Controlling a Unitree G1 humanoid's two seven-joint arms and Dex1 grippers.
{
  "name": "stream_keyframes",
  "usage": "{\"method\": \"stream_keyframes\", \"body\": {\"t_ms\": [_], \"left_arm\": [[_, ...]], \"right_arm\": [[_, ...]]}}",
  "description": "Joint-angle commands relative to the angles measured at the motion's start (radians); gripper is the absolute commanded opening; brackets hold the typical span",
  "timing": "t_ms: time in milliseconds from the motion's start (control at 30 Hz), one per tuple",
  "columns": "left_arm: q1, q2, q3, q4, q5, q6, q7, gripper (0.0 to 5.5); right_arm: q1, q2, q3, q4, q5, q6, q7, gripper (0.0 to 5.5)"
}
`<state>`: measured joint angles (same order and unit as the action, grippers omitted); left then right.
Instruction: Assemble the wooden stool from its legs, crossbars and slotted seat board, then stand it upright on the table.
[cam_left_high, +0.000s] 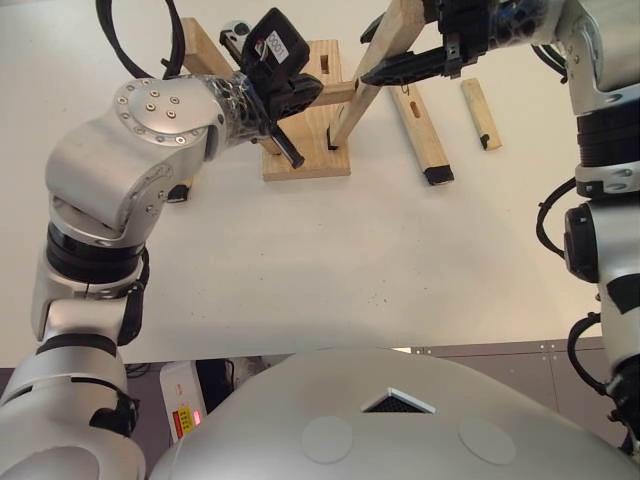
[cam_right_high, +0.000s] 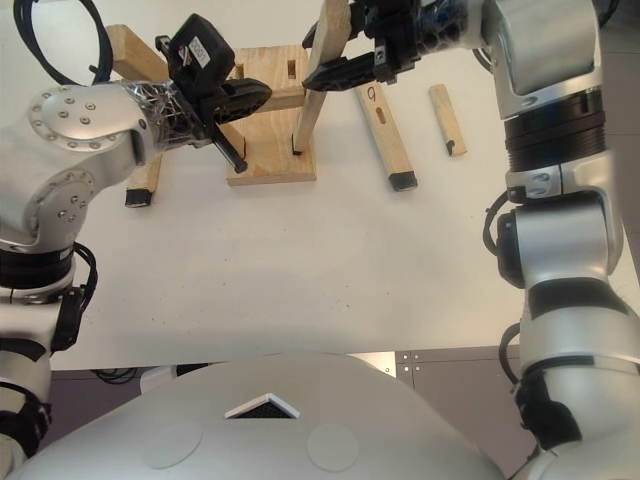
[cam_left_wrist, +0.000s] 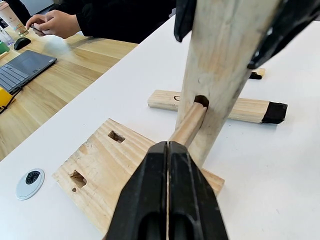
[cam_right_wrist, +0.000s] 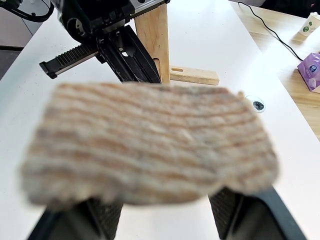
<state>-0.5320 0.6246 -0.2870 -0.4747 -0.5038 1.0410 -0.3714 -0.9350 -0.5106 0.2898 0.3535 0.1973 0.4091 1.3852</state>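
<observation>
Toward the far side of the desk (cam_left_high: 300, 260), the left gripper (cam_left_wrist: 167, 147) has its jaws closed, apparently pushing the crossbar (cam_left_wrist: 189, 125) to press its tip into the hole in the leg (cam_left_wrist: 220, 75). That leg stands tilted on the seat board (cam_left_wrist: 100, 170). The right gripper (cam_left_high: 378, 62) has its jaws clamped on the leg near its top, probably to brace it, and a spare leg (cam_left_high: 425, 135) lies to the right.

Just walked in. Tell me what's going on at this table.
The robot is partway through building the wooden stool. Its right gripper clamps a leg that stands tilted on the slotted seat board. The left gripper, fingers pressed together, sits at a crossbar whose end is in the leg's side hole; whether it grips the crossbar is unclear. Another leg and a short crossbar lie loose on the table.
</observation>
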Motion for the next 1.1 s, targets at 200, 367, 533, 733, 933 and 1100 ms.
{"method": "stream_keyframes", "body": {"t_ms": [200, 367, 533, 733, 933, 1100], "left_arm": [[0.060, -0.026, -0.051, 0.025, 0.064, 0.024, -0.029, 0.00], [0.066, -0.040, -0.046, 0.035, 0.080, 0.025, -0.033, 0.00], [0.000, -0.116, 0.174, 0.058, 0.037, -0.060, -0.003, 0.00], [-0.169, -0.122, 0.516, 0.057, -0.129, -0.068, 0.013, 0.00], [-0.253, -0.124, 0.768, 0.185, -0.182, -0.160, 0.183, 0.00], [-0.159, -0.078, 0.849, 0.274, -0.119, -0.203, 0.250, 0.00]], "right_arm": [[0.038, 0.099, 0.040, -0.095, 0.000, 0.067, -0.077, 2.04], [0.081, 0.125, 0.095, -0.115, -0.037, 0.075, -0.130, 2.04], [0.090, 0.152, 0.031, -0.121, 0.017, 0.141, -0.211, 2.71], [0.097, 0.139, -0.023, -0.172, 0.067, 0.164, -0.243, 3.46], [0.038, 0.186, -0.367, -0.179, 0.376, 0.373, -0.414, 3.46], [0.129, 0.204, -0.500, -0.267, 0.476, 0.418, -0.593, 2.80]]}}
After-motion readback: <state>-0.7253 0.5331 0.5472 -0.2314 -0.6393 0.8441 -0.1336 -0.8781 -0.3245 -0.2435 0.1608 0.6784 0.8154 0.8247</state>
